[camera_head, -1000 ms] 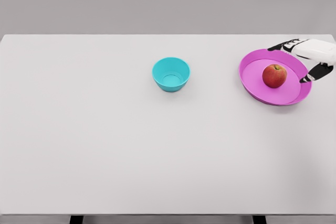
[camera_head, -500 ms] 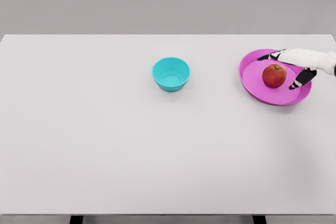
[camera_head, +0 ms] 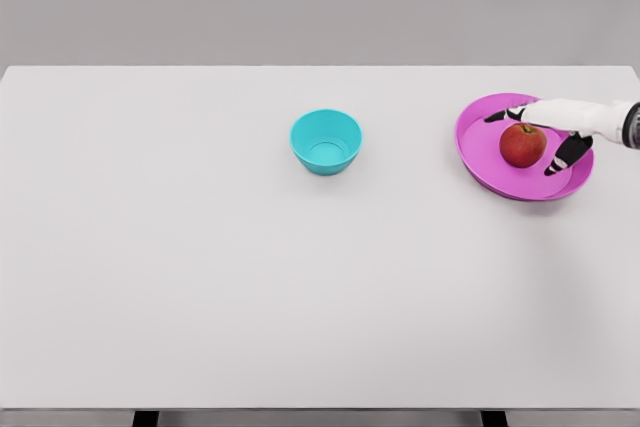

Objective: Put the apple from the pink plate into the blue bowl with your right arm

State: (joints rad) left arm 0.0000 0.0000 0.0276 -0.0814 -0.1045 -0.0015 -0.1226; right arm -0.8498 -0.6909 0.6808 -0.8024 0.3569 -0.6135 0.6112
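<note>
At 3 o'clock on the white counter [camera_head: 200, 277], the red apple [camera_head: 523, 144] is sitting in the shallow pink plate [camera_head: 490, 162]; the white right hand [camera_head: 548, 125] is bracketing it from 3 o'clock, fingers spread, nothing gripped. The small blue bowl [camera_head: 326, 141] is lying well apart toward 9 o'clock.

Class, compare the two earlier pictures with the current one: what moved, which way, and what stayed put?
The right hand moved leftward over the pink plate, bringing its open fingers around the apple, which is not yet lifted. The apple, plate and blue bowl stayed where they were.
</note>
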